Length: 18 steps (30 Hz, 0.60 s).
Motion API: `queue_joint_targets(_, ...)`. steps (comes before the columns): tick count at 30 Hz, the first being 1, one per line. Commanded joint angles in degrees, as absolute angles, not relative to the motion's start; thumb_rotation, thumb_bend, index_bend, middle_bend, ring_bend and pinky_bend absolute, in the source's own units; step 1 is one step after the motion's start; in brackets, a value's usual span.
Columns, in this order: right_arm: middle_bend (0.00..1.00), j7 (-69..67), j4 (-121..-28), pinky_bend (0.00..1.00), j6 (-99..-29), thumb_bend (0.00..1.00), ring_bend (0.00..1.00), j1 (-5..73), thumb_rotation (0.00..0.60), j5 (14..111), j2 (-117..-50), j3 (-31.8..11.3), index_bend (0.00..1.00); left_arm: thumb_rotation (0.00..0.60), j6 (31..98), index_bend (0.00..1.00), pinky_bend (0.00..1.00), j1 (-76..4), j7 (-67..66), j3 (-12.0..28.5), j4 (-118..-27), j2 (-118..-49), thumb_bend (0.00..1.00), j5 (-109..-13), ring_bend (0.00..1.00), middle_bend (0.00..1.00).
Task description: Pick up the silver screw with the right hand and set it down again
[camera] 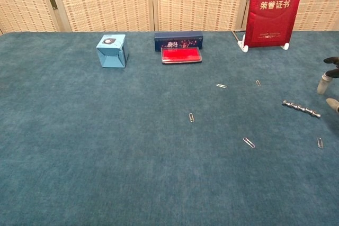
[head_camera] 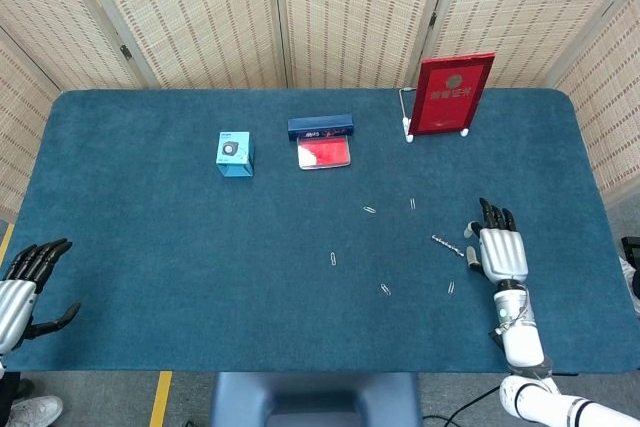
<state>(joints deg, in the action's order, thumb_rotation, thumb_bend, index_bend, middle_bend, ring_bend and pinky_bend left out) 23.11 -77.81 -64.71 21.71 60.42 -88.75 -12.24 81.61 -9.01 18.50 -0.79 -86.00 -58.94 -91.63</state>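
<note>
The silver screw (head_camera: 448, 245) (camera: 301, 108) lies flat on the blue table cloth, right of the middle. My right hand (head_camera: 497, 248) hovers just to the right of it, palm down, fingers apart and holding nothing. Only its fingertips (camera: 324, 83) show at the right edge of the chest view. My left hand (head_camera: 22, 285) hangs off the table's front left corner, fingers spread and empty; the chest view does not show it.
Several paper clips (head_camera: 385, 289) (camera: 248, 142) lie scattered around the screw. At the back stand a red certificate (head_camera: 451, 94) on a holder, a dark box with a red tray (head_camera: 324, 152), and a light blue cube (head_camera: 235, 154).
</note>
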Motion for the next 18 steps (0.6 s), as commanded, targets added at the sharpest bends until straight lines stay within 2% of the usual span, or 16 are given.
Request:
queue_joint_targets(1, 0.0, 24.5, -77.9, 0.0, -64.7, 0.5, 0.0, 22.1, 0.6, 58.9, -89.7, -12.1, 0.41, 0.6, 81.5, 0.0, 0.04, -9.1, 18.5, -0.9, -86.0, -58.9, 0.36, -91.7, 0.09, 0.1)
queue_joint_targets(11, 0.0, 22.3, -79.1, 0.0, -66.1, 0.5, 0.0, 21.1, 0.6, 58.8, -91.2, -11.2, 0.34, 0.6, 81.6, 0.0, 0.04, -9.1, 18.7, -1.0, -86.0, -58.5, 0.36, -91.6, 0.09, 0.1)
queue_joint_targets(18, 0.0, 21.3, -76.3, 0.0, -68.8, 0.5, 0.0, 20.6, 0.6, 58.9, -94.2, -11.7, 0.33, 0.6, 81.6, 0.0, 0.04, -9.2, 19.5, -1.0, -85.8, -58.3, 0.36, -91.7, 0.09, 0.1)
